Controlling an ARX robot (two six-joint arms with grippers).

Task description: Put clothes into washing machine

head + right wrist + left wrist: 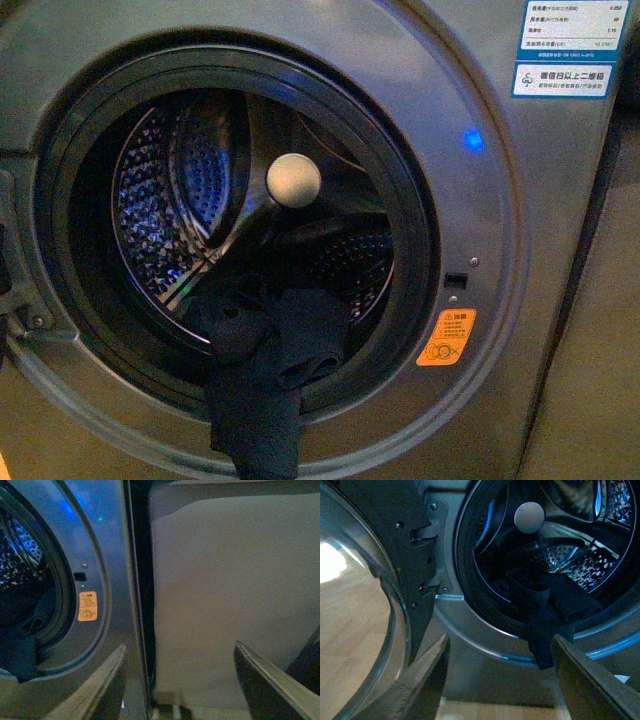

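Plainly the clothes (262,395) lie only half inside the washing machine (500,330): the dark bundle rests on the drum's near floor and a tail droops over the black door seal (415,190). It looks light, limp and prone to slide, so the hanging tail is probably the handiest hold. Both the left gripper (497,680) and the right gripper (177,680) stand spread wide, holding nothing. An orange warning sticker (446,337) and a white-and-blue label (568,47) carry print too small to read.

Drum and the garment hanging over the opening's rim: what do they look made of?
Drum: likely polished steel, shiny, with rows of punched holes catching blue light. Clothes: soft, matte dark navy fabric, draping limply over the washing machine rim; weave too dim to tell.
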